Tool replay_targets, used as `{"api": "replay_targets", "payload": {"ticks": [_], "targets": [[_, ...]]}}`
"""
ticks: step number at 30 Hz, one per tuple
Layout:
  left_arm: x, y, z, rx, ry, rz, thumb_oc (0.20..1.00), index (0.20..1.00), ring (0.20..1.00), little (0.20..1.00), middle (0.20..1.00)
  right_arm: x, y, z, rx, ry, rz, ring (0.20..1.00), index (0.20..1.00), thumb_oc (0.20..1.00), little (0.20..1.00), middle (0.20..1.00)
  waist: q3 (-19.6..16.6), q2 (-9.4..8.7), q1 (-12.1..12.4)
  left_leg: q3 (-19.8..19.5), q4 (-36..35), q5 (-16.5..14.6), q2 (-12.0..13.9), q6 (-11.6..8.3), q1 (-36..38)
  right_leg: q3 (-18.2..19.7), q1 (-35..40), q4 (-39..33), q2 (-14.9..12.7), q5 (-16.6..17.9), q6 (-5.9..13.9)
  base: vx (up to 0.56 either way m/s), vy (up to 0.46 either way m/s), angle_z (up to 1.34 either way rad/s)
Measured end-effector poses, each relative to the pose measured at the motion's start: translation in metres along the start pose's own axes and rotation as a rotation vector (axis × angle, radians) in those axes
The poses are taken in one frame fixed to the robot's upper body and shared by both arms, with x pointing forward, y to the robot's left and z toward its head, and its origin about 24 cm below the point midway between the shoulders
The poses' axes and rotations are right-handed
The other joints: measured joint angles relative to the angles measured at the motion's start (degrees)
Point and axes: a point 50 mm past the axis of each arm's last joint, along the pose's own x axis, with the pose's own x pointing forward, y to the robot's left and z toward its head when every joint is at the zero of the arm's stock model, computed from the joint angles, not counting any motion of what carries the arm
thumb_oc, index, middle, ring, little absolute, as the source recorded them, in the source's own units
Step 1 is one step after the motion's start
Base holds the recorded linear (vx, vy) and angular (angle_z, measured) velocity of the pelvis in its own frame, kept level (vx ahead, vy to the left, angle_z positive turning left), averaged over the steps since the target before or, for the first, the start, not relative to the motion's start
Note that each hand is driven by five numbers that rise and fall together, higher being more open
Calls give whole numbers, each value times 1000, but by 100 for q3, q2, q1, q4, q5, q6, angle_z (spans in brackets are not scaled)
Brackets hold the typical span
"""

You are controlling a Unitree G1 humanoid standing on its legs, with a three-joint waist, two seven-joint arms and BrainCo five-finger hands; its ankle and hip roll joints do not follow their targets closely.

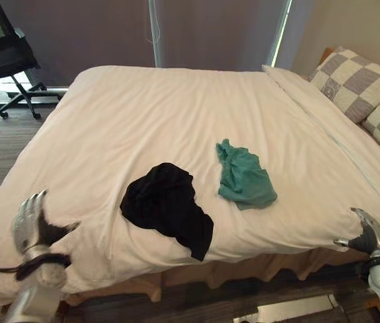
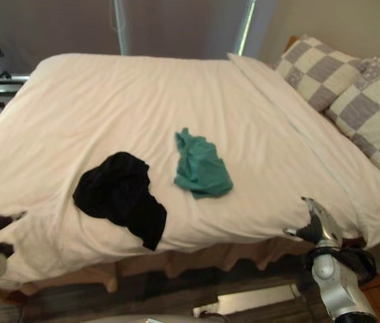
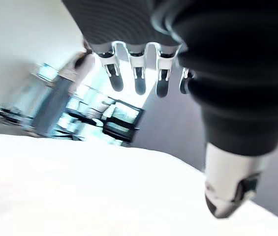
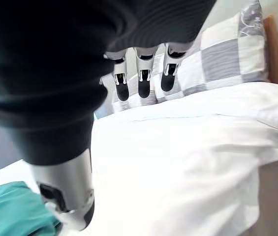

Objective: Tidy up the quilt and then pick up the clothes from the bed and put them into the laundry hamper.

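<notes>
Both hands, left (image 1: 31,225) and right (image 1: 370,235), fingers relaxed at quilt (image 1: 142,114) edge, black garment (image 1: 166,205), teal garment (image 1: 245,176), checked pillows (image 1: 354,79)

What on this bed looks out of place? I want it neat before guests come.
Two crumpled garments lie on the white quilt: a black garment by the near side edge and a teal garment beside it, toward the checked pillows. The quilt itself lies fairly smooth, with a robot hand at each near corner.
</notes>
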Motion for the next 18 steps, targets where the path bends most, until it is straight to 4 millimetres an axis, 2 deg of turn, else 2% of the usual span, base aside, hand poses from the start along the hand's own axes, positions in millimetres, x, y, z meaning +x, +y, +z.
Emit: {"api": "replay_targets", "payload": {"ticks": [1, 2, 3, 4, 5, 8, 9, 12, 13, 18], "targets": [[0, 3, -10, 33, -42, -87, 1000, 1000, 1000, 1000, 1000, 5, -5, 6, -15, -42, 19, 1000, 1000, 1000, 1000, 1000, -10, 62, -28, 32, 51, -53, 28, -44, -22, 76, -99, 98, 7, -20, -31, -4, 10, -29], [1, 18, -14, 39, -16, -69, 1000, 1000, 1000, 1000, 1000, 7, -16, 12, -10, -63, -20, 1000, 1000, 1000, 1000, 1000, 74, 43, -85, 105, 67, -51, 52, -38, -25, 118, -96, 89, 24, -19, -30, -11, 3, -21], [2, 40, 0, -31, -56, 32, 1000, 1000, 1000, 1000, 1000, 3, -23, 14, -7, -78, -51, 1000, 1000, 1000, 1000, 1000, 175, 99, -93, 93, 78, -52, 59, -41, -90, 105, -105, 59, 38, -12, -22, -16, -6, -6], [-1, 45, 13, -44, -137, 43, 1000, 1000, 1000, 1000, 1000, 2, -24, 17, -19, -100, -40, 1000, 1000, 1000, 1000, 1000, 202, 133, -70, 100, 16, -41, 46, -32, -67, 93, -115, 46, 32, -7, -18, -37, -7, 7], [-1, 43, 22, -35, -202, 10, 1000, 1000, 1000, 1000, 1000, 2, -24, 22, -12, -123, -44, 1000, 1000, 1000, 1000, 1000, 196, 125, -48, 100, -20, -3, 29, -36, -31, 99, -82, 16, 34, 14, -27, -41, 0, 0], [0, 26, 20, -21, -190, -61, 1000, 1000, 1000, 1000, 1000, 7, -22, 36, 11, -178, -45, 1000, 1000, 1000, 1000, 1000, 288, 264, -88, 126, -13, -3, 7, -33, -33, 129, -163, 7, 15, 25, -23, -45, 4, -6], [2, 18, 20, 0, -186, -98, 1000, 1000, 1000, 1000, 1000, 10, -20, 46, 17, -218, -37, 1000, 1000, 1000, 1000, 1000, 384, 313, -77, 161, -12, 13, 5, -27, -75, 162, -193, -18, 19, 89, -31, -50, 3, -9], [6, 3, 24, 42, -194, -150, 1000, 1000, 1000, 1000, 1000, 13, -16, 58, 32, -257, -30, 1000, 1000, 1000, 1000, 1000, 497, 345, -77, 258, -8, 20, 9, -28, -137, 221, -306, -95, 35, 128, -23, -84, 10, -16], [13, -1, 32, 72, -217, -156, 1000, 1000, 1000, 1000, 1000, 17, -17, 67, 41, -285, -36, 1000, 1000, 1000, 1000, 1000, 638, 336, -49, 303, -9, 35, 11, -31, -172, 267, -347, -115, 43, 188, -31, -100, 16, -23], [43, 1, 51, 120, -225, -96, 1000, 1000, 1000, 1000, 1000, 25, -22, 83, 72, -325, -69, 1000, 1000, 1000, 1000, 1000, 1071, 262, -173, 445, -6, 90, 1, -7, -403, 393, -662, -113, 41, 317, -55, -141, 13, -18]]}}
